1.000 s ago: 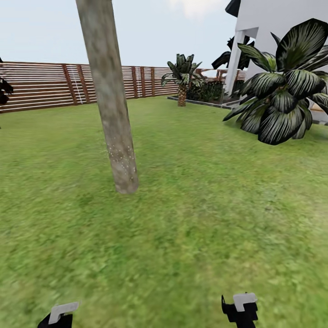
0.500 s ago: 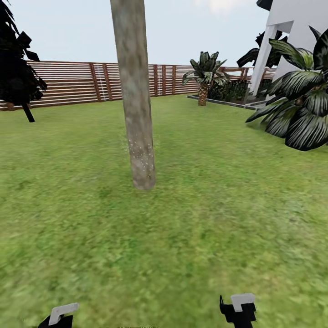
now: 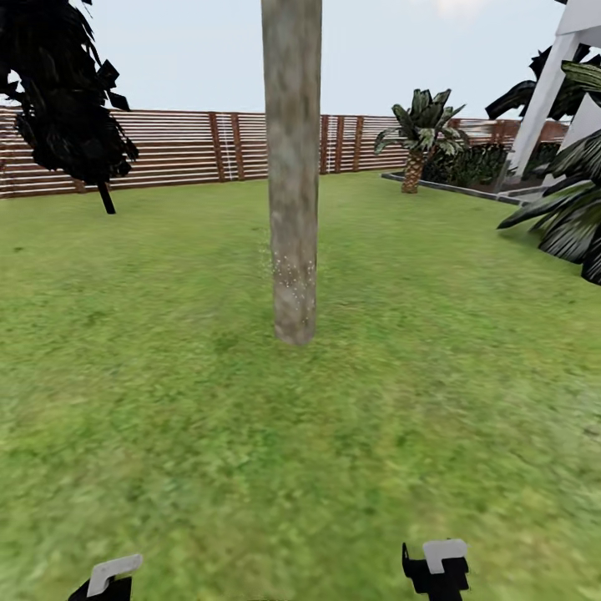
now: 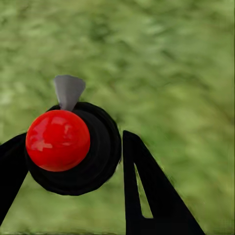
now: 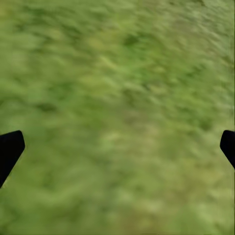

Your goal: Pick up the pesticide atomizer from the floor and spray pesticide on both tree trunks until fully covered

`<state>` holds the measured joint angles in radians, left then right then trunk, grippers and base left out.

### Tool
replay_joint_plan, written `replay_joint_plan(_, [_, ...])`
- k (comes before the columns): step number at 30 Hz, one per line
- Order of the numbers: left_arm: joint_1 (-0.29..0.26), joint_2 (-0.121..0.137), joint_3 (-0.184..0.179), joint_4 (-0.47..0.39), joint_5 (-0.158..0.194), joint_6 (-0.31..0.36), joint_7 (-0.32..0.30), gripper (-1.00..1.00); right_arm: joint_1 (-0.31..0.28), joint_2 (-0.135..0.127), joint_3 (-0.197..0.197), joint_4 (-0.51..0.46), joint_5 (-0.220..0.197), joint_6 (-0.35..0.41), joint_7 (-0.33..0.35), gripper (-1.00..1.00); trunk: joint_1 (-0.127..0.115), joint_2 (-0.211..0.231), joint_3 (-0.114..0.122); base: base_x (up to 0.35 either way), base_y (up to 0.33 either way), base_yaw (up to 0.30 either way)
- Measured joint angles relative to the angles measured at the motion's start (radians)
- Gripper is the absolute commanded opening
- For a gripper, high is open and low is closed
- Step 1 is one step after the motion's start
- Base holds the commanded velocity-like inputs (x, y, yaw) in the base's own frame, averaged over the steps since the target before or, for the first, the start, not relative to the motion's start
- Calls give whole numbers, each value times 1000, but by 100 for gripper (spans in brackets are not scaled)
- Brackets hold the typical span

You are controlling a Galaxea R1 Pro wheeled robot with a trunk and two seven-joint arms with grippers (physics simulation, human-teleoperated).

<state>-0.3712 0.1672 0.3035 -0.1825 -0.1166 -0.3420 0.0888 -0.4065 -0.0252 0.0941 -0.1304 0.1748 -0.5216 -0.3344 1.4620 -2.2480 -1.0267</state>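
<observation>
Carrying the atomizer while turning left, the speckled trunk sliding right in view.

Gripping the atomizer (image 4: 68,147), red cap and grey nozzle showing, the left tool (image 4: 73,166) is sitting narrow around its black body over the grass (image 3: 209,467); the right tool (image 5: 117,147) is hanging wide and empty. Ahead, the trunk (image 3: 292,167) is standing upright on the lawn, white pesticide specks (image 3: 288,271) dotting only its lower part, the fence (image 3: 167,150) behind. Spraying looks partly done; next, the nozzle likely needs raising and aiming at the bare bark higher up.
</observation>
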Motion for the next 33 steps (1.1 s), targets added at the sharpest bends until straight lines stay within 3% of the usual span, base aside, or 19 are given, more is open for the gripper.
replay_joint_plan(33, [0, 3, 0, 0, 11, 2, 2, -100, 1, 11, 1, 0, 0, 0, 0, 100, 0, 0, -6, -41, 9, 279])
